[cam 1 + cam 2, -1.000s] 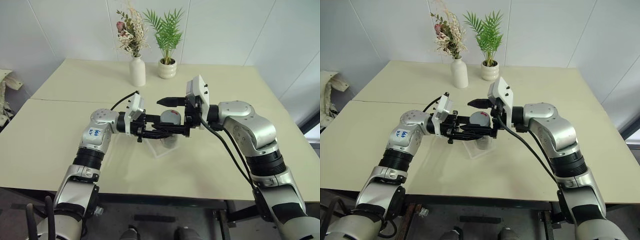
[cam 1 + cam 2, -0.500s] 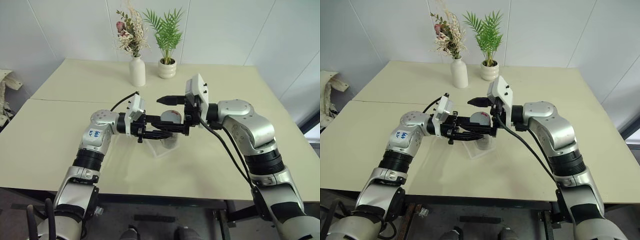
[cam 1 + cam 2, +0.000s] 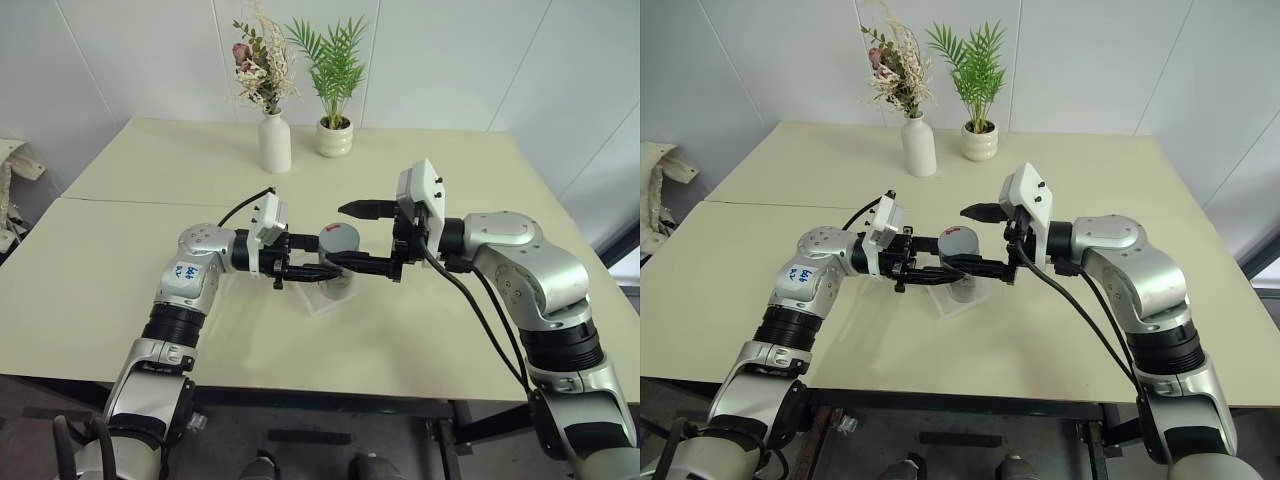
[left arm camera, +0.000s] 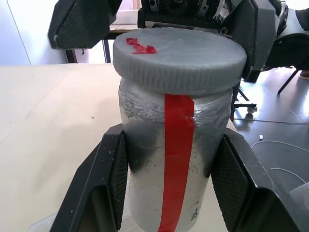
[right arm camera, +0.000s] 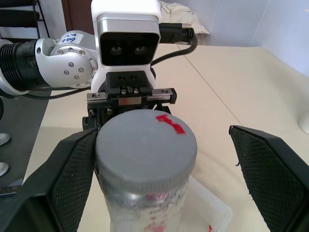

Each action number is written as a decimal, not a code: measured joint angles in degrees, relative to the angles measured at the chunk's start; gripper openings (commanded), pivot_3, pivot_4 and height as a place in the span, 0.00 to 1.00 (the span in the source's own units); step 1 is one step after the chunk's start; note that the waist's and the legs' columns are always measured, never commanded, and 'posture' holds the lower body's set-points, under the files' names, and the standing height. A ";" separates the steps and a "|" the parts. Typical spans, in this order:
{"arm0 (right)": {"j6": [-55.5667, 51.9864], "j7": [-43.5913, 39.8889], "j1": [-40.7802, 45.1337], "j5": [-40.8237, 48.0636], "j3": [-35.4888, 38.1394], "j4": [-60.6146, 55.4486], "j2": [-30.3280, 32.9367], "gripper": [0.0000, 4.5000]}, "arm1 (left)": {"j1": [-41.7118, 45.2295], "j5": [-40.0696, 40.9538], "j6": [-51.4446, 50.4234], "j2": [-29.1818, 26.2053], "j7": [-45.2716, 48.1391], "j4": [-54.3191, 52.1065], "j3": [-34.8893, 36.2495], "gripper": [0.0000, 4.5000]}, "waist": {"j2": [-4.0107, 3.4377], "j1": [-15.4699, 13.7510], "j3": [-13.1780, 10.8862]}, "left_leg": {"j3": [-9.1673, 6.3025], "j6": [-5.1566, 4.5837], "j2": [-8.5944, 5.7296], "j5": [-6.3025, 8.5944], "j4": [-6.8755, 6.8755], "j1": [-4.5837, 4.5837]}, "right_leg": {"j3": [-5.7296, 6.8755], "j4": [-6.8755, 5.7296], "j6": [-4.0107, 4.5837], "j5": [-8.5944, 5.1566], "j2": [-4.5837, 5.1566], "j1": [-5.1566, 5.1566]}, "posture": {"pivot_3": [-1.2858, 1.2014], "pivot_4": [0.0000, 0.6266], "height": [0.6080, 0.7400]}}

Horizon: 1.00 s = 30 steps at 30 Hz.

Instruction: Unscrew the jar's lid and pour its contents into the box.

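The jar (image 4: 174,159) is held upright above the desk (image 3: 120,270), clamped by its body between the two black fingers (image 4: 113,179) of the left tool (image 3: 312,268). The left tool is closed firmly on the jar's sides and is pointed level toward the robot's right. A red strip is seen running down the jar's silvery-grey wall.

The lid (image 4: 179,58) is seated on the jar's mouth. It is grey, round and flat, with a ribbed edge and a small red mark on its top face.

The right tool (image 3: 352,236) is pointed level toward the robot's left, facing the left tool. Its jaws are spread wide and nothing is held in them. In the head views one finger is seen above and just behind the lid, and the other lies lower, beside the jar. In the right wrist view the fingers (image 5: 270,179) stand on either side of the lid; one of them is clearly apart from it, while contact of the other with the jar cannot be determined.

The box (image 3: 322,296) of clear plastic rests on the desk directly beneath the jar. The contents cannot be made out through the jar's wall.

At the far edge of the desk a white vase (image 3: 275,143) with dried flowers and a white pot (image 3: 335,138) with a green plant are placed side by side, well apart from the jar.
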<state>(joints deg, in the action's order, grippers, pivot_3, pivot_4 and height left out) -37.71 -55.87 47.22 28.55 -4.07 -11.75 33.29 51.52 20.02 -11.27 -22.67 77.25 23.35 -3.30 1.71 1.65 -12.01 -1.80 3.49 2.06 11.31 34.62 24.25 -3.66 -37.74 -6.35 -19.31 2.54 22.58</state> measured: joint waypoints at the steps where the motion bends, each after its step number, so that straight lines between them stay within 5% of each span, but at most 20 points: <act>1: -0.14 0.12 -0.41 0.19 0.28 -0.50 0.44 1.00 | -0.01 0.00 -0.02 -0.02 -0.03 -0.01 0.00 0.46 | 0.00 0.00 0.00 | 0.00 0.00 0.00 0.00 0.00 0.00 | 0.00 0.01 0.00 0.00 0.00 0.00 | 0.52 0.24 1.00; 20: -3.94 3.17 -6.18 2.86 5.08 -5.02 6.99 1.00 | 0.00 -0.01 -0.21 -0.39 0.19 0.15 0.01 0.46 | 0.00 0.03 0.00 | 0.00 0.00 -0.01 0.00 0.00 0.00 | -0.01 0.02 0.00 0.00 0.00 -0.01 | 0.52 0.24 1.00; 30: -6.09 5.43 -4.57 6.82 5.48 -8.63 4.40 1.00 | 0.80 -0.09 0.22 -0.37 0.33 2.42 -0.02 0.46 | -0.01 0.04 -0.01 | 0.00 0.00 0.00 0.00 0.03 0.00 | -0.01 0.01 0.00 0.00 -0.01 -0.01 | 0.52 0.24 1.00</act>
<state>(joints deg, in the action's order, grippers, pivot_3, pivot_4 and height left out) -43.80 -50.44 42.65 35.36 1.41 -20.39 37.69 52.32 19.93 -11.05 -23.03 77.58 25.77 -3.32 1.70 1.69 -12.02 -1.80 3.49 2.06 11.31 34.65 24.25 -3.67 -37.73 -6.35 -19.31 2.54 22.57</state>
